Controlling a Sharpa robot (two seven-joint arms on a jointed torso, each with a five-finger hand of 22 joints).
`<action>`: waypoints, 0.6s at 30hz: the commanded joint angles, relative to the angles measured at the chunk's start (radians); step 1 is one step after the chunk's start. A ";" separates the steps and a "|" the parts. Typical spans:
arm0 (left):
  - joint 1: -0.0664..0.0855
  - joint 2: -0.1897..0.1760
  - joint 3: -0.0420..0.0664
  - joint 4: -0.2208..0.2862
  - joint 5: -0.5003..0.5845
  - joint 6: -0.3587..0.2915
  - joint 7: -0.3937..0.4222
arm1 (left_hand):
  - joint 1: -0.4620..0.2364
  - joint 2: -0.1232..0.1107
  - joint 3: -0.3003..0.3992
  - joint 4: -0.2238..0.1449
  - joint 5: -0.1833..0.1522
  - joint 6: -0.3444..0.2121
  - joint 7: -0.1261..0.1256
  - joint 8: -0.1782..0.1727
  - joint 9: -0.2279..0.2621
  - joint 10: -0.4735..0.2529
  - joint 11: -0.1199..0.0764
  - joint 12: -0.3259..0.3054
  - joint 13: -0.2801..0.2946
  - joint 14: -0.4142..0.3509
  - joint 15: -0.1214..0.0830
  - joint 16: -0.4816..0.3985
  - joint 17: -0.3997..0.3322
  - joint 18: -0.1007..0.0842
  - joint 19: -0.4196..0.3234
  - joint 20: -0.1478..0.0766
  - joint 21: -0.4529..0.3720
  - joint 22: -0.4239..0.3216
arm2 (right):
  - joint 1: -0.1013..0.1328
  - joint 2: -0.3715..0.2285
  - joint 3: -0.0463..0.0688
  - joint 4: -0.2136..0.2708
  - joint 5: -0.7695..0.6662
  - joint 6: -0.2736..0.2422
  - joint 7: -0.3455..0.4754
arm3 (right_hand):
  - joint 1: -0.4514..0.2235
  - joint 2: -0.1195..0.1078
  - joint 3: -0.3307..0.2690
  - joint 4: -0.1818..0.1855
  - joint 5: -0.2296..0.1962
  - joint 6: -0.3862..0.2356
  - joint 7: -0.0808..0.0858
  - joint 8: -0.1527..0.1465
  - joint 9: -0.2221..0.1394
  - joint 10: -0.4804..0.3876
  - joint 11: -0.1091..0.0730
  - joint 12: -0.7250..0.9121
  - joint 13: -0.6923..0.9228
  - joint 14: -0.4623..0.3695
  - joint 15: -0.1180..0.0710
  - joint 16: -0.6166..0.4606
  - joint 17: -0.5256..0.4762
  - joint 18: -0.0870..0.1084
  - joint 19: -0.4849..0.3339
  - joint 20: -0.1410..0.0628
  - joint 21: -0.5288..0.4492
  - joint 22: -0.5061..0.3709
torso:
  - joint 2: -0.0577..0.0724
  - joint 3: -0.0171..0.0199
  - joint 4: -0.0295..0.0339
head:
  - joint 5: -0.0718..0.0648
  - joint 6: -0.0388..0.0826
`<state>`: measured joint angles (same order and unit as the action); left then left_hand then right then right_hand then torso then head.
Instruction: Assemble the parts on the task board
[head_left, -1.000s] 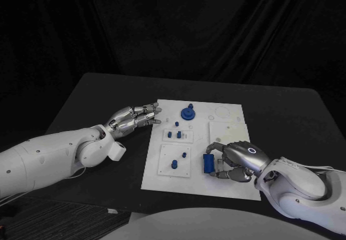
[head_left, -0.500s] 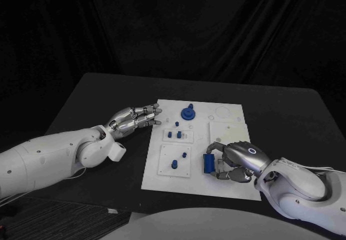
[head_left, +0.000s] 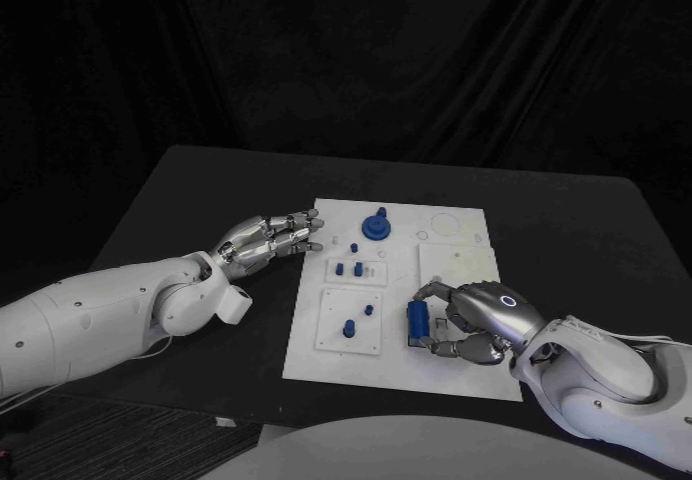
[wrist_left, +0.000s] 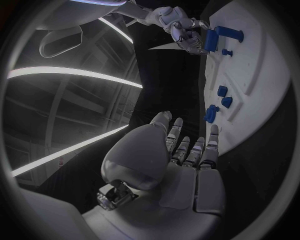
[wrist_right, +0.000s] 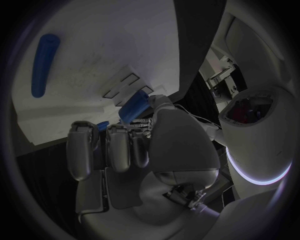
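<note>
A black curtain (head_left: 346, 70) is hanging in folds behind the dark surface (head_left: 188, 200), while long strip lights (wrist_left: 69, 72) are glowing overhead.

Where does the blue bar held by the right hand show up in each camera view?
Head view: blue bar upright in the right hand, on the task board near edge.
Left wrist view: bar far across the board, in that hand.
Right wrist view: bar beyond the fingers.
Shared landmark: the task board.
</note>
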<state>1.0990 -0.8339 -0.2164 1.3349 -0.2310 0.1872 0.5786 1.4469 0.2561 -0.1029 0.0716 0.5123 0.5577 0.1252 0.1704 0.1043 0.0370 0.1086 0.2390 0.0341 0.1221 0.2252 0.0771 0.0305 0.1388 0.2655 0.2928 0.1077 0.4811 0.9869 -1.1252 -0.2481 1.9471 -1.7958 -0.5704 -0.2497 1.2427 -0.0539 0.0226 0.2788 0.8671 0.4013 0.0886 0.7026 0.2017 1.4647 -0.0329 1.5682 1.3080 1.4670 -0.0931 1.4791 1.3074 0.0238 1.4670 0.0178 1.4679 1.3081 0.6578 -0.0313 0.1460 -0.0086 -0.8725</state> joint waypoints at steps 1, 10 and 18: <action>-0.002 0.000 0.001 0.002 0.006 0.014 0.008 | -0.004 0.005 0.009 0.001 0.004 0.006 0.003 0.006 0.000 0.007 0.004 0.005 0.001 0.006 0.002 0.002 0.001 -0.010 0.006 -0.001 0.003 -0.001 | -0.003 -0.001 0.000 0.006 -0.008 -0.009 -0.022 | -0.021 0.004 0.023 0.013 0.012 0.056 -0.029 0.014 0.236 0.106 -0.004 0.003 0.263 0.063 -0.005 0.004 0.025 0.002 0.060 -0.004 0.003 0.228 | 0.000 -0.0001 0.0005 | 0.001 0.000; -0.002 0.000 0.001 0.002 0.006 0.018 0.002 | -0.008 0.005 0.027 -0.008 0.005 0.022 0.009 0.010 0.001 0.028 0.016 0.045 0.007 0.008 0.000 0.006 0.001 -0.011 0.009 -0.001 0.004 -0.007 | -0.007 -0.007 0.000 0.014 -0.008 0.041 -0.046 | -0.075 -0.004 0.069 0.012 0.063 0.079 -0.026 -0.024 0.191 0.106 -0.001 0.003 0.263 0.071 -0.002 0.022 0.068 -0.004 0.070 -0.002 0.026 0.236 | 0.001 -0.0007 0.0004 | 0.002 0.000; -0.003 -0.001 0.001 0.002 0.006 0.019 -0.001 | -0.008 0.005 0.031 -0.010 0.005 0.024 0.009 0.011 0.001 0.031 0.017 0.052 0.008 0.009 0.000 0.007 0.001 -0.011 0.010 -0.001 0.004 -0.008 | -0.014 -0.017 0.000 0.031 -0.008 0.045 -0.056 | -0.081 -0.005 0.075 0.012 0.057 0.085 -0.025 -0.030 0.185 0.106 0.000 0.003 0.263 0.071 -0.001 0.022 0.068 -0.003 0.070 -0.001 0.026 0.236 | 0.002 -0.0006 -0.0003 | 0.003 0.000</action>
<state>1.0977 -0.8352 -0.2165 1.3351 -0.2309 0.1920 0.5708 1.4469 0.2561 -0.0778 0.0606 0.5122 0.5737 0.1341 0.1756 0.1042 0.0608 0.1253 0.2870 0.0410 0.1220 0.2252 0.0781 0.0303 0.1388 0.2691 0.2892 0.1077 0.4739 0.9766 -1.1394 -0.2474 1.9735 -1.7973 -0.5465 -0.2747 1.1664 -0.0644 0.0542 0.2524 0.9256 0.4288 0.1181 0.6746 0.2015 1.4649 -0.0325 1.5682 1.3078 1.4670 -0.0931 1.4986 1.3074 0.0236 1.4670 0.0178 1.4912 1.3079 0.6586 -0.0318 0.1462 -0.0058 -0.8725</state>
